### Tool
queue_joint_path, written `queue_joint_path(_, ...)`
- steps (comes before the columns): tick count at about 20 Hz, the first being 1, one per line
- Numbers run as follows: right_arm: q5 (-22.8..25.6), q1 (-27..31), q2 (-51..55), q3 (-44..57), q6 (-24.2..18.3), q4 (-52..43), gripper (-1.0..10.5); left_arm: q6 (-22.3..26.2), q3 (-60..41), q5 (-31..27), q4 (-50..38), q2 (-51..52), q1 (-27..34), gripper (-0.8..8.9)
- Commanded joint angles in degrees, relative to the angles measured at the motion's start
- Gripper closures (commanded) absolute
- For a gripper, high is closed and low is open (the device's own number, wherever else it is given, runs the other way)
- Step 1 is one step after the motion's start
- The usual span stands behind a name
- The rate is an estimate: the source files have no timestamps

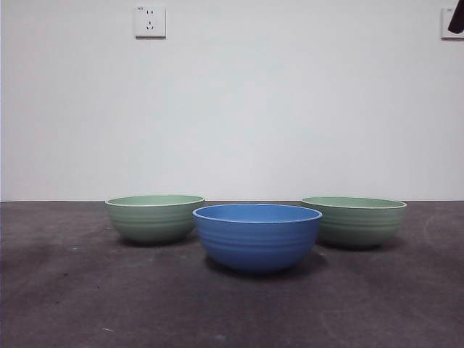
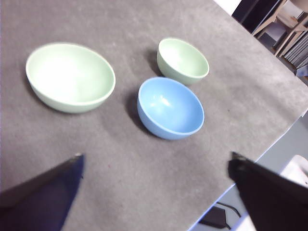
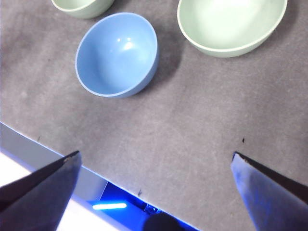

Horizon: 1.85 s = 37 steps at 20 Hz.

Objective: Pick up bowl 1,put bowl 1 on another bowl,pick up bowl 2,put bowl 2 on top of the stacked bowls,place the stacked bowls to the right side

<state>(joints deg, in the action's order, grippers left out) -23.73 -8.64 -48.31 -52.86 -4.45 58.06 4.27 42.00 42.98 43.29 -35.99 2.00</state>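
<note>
Two arms wait up high, and I see neither one down near the bowls. My left tool hangs over the bench with its two dark jaws spread wide apart, and nothing is between them. My right tool hangs the same way near the bench's edge, jaws wide apart and bare. In the front view I only see a small black tip in the top corner.

Three bowls sit on the bench, all upright and none stacked. The blue bowl is in the middle and closest to the front camera. One green bowl sits behind it to the left in that view. The other green bowl sits behind it to the right. The blue bowl's rim covers a bit of each green one in the front view, but the wrist views show small gaps between them. From my left wrist camera I see the blue bowl between a near green bowl and a far one. From my right wrist camera the blue bowl sits near a big green one.

The bench has a dark grey, rough top with pale scuffs. Behind it is a plain white wall with a white socket plate high up. Past the bench's edge I see a blue light glowing below.
</note>
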Motion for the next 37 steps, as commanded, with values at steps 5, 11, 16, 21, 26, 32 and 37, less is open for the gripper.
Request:
queue_joint_path(5, 2.0, -0.1, -1.7, -0.2, 6.1, -6.9, 3.2, -0.2, 0.5, -0.9, 0.1, 0.0, -0.2, 1.89)
queue_joint_path(11, 8.0, 0.0, -7.9, -0.3, 10.9, -14.5, 3.2, -0.2, 0.5, -0.9, 0.1, 0.0, -0.2, 1.89)
queue_joint_path(16, 9.3, 0.0, -16.2, -0.6, 12.7, -19.6, 3.5, -0.2, 0.5, -0.9, 0.1, 0.0, -0.2, 1.89)
queue_joint_path(21, 9.4, 0.0, -25.9, -0.8, 15.2, -26.8, 3.9, -0.2, 0.5, -0.8, 0.2, 0.0, -0.2, 1.89)
queue_joint_path(26, 12.8, 0.1, -34.1, -0.8, 16.6, -33.2, 3.9, -0.2, 0.5, -0.8, 0.9, 0.0, -0.2, 1.89)
queue_joint_path(32, 13.8, 0.4, -40.9, -0.8, 17.1, -38.5, 5.2, -0.2, 0.5, -0.9, 1.5, 0.0, -0.2, 1.89)
queue_joint_path(37, 13.8, 0.4, -44.2, -0.8, 17.7, -40.7, 6.6, -0.2, 0.5, -0.9, 1.5, 0.0, -0.2, 1.89)
